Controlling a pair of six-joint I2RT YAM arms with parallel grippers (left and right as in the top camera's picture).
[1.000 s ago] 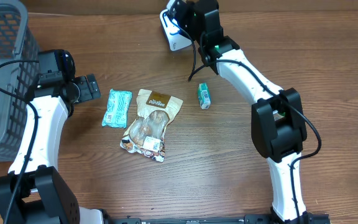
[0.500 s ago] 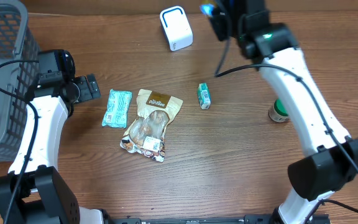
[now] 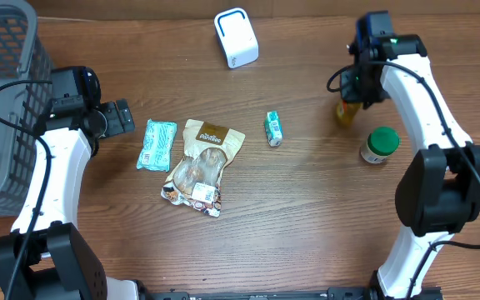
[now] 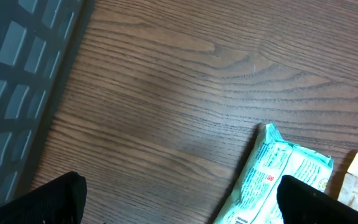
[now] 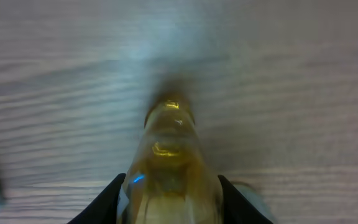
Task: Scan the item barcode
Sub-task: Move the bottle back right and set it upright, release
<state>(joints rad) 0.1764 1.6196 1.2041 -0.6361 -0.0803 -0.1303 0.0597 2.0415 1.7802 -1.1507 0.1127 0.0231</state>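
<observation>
In the right wrist view my right gripper (image 5: 169,202) is shut on an amber bottle (image 5: 169,149), one black finger against each side. From overhead the bottle (image 3: 347,112) hangs below the right gripper (image 3: 359,90) at the right of the table; whether it touches the wood I cannot tell. The white scanner (image 3: 236,37) stands at the back centre. My left gripper (image 3: 126,117) is open over bare wood, just left of a teal packet (image 3: 156,144). That teal packet (image 4: 278,174) lies by the right finger in the left wrist view, where the left gripper (image 4: 179,208) holds nothing.
A tan snack bag (image 3: 202,162) lies mid-table with a small green carton (image 3: 273,128) to its right. A green-lidded jar (image 3: 379,145) stands just beside the bottle. A grey basket (image 3: 2,100) fills the left edge.
The right arm has swung from the scanner at the back over to the right side, carrying the amber bottle down beside the green-lidded jar. The left arm has stayed put.
</observation>
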